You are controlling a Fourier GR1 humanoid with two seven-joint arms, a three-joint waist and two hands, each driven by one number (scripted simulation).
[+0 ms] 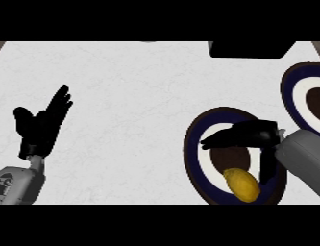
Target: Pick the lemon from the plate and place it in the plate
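lemon [242, 184] lying on the near plate [193, 149], toward its lower rim, just off the brown centre and on the pale ring. long axis running roughly up and down the view, tilted a little, upper end leaning left. nothing touching it.

just above it, over the plate's centre, the right hand [242, 134], coming in from the lower right on its grey forearm. fingers [215, 140] pointing left across the plate, nearly straight, thumb apart and pointing down the view, hand open and holding nothing. lemon sitting below and toward the view's bottom from those fingers, near but apart, with a strip of plate showing between. long axis lying about crosswise to the way the fingers point, so probably suited to a grasp across the narrow width once the hand drops back toward the lower rim and down.

beyond, at the right edge, a second plate [291, 96] of the same dark rim and pale ring, likely the place to set down, just beside the first and up-right of it.

far across the pale tabletop [141, 96], at the view's left, the left hand [40, 126], resting, fingers straight and spread, pointing up. well apart from the lemon; right hand plainly the nearer.
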